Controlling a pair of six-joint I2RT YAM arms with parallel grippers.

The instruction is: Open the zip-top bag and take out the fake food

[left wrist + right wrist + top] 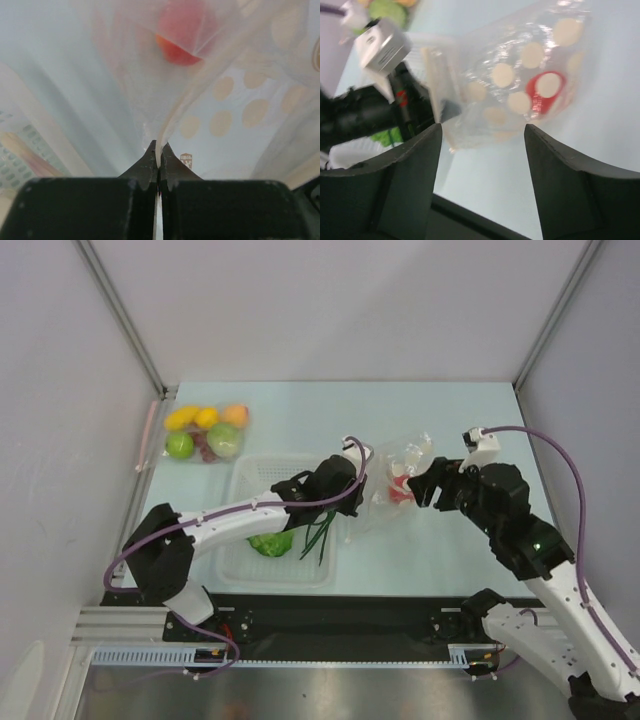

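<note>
The zip-top bag (398,478) is a crinkly clear pouch held up over the table right of the basket. A red tomato (400,491) shows through it, and pale round dots are printed on it. My left gripper (357,478) is shut on a thin fold of the bag (165,120), with the tomato (179,37) blurred above the jaws. Just right of the bag, my right gripper (424,490) stands open. In its wrist view the bag (520,85) and the tomato (544,94) lie just beyond the right gripper (482,132), nothing between its fingers. A green lettuce head (270,542) and dark-green stalks (322,530) lie in the basket.
The white basket (250,468) stands left of centre, under my left arm. A clear pouch of yellow, orange and green fruits (205,432) with a pink strip (150,435) lies at the back left. Grey walls close in the table on three sides.
</note>
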